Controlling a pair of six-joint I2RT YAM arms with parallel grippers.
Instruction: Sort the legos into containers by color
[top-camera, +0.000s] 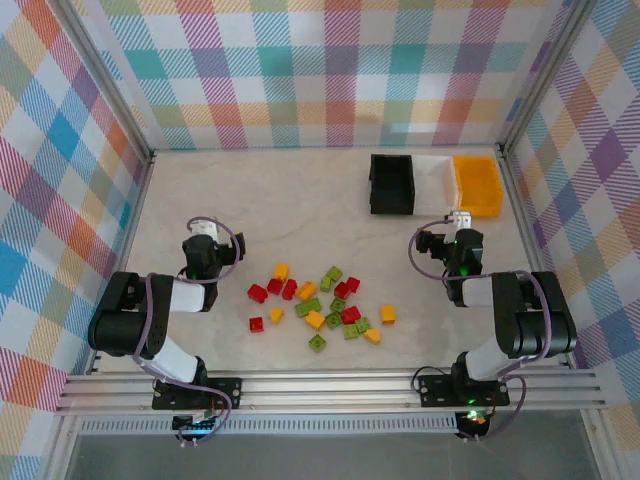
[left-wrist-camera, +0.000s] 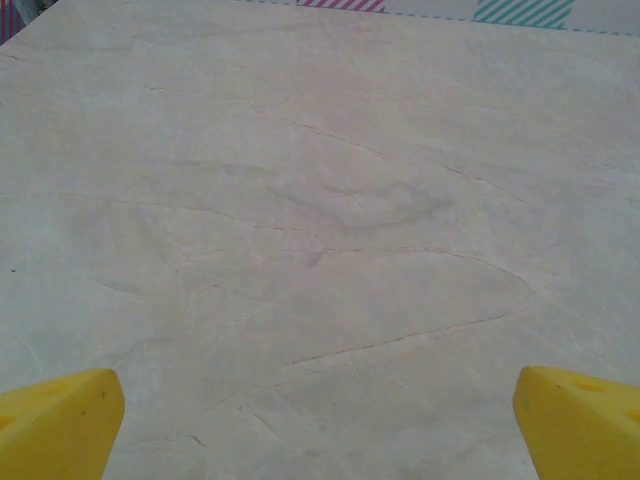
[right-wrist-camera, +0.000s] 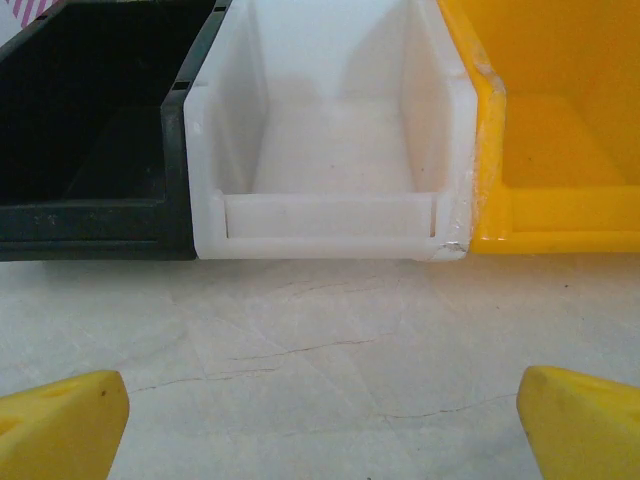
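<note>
Right wrist view: containers (right-wrist-camera: 330, 215) sit empty; left end effector (left-wrist-camera: 320, 425) and right end effector (right-wrist-camera: 322, 425) both gape.

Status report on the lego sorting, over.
Left gripper open, right gripper open, both empty. Legos scattered mid-table, none sorted. Containers look empty. Nothing in the way.

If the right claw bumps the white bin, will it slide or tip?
Probably slides rather than tips: the white bin sits low and flat on the smooth table. Likely light: thin walls, empty. It touches the black bin and yellow bin, so they may shift together.
</note>
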